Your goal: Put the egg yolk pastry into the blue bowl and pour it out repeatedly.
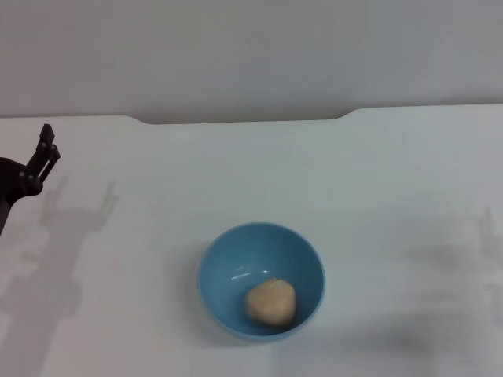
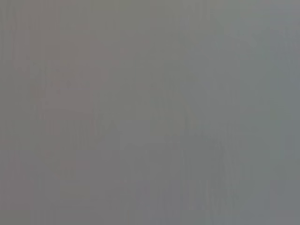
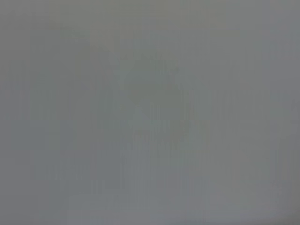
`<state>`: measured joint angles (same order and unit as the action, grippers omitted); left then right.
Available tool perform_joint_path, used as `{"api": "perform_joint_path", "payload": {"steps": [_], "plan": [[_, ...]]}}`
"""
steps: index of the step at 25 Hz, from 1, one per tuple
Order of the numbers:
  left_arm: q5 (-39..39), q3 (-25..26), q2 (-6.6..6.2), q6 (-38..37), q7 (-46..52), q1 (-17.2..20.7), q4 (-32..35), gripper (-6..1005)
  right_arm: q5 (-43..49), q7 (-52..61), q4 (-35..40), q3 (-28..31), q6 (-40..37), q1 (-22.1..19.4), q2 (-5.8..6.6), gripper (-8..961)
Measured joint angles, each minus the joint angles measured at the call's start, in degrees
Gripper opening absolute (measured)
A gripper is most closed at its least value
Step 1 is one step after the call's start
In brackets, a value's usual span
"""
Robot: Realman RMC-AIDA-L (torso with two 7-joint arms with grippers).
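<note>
Now left tool [image 1: 47, 149] far left, empty, opening unclear; egg yolk pastry [image 1: 272, 303] inside blue bowl [image 1: 228, 259].

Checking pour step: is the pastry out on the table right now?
No, the egg yolk pastry sits inside the blue bowl, which stands upright on the table.

The blue bowl [image 1: 262, 281] is a glossy, plain light blue, the egg yolk pastry [image 1: 271, 303] inside it a matte tan-beige, the desk [image 1: 369, 181] a plain white, and the left tool [image 1: 43, 161] at far left black.
</note>
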<state>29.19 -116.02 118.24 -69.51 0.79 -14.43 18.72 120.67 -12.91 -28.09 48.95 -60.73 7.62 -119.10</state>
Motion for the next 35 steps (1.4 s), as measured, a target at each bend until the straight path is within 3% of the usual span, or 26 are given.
{"api": "perform_joint_path", "payload": {"steps": [35], "plan": [[-0.45,-0.4,0.2,-0.01,-0.03,0.06,0.37,861,0.0,0.09,-0.03,-0.18,0.27,0.65,-0.08,483]]}}
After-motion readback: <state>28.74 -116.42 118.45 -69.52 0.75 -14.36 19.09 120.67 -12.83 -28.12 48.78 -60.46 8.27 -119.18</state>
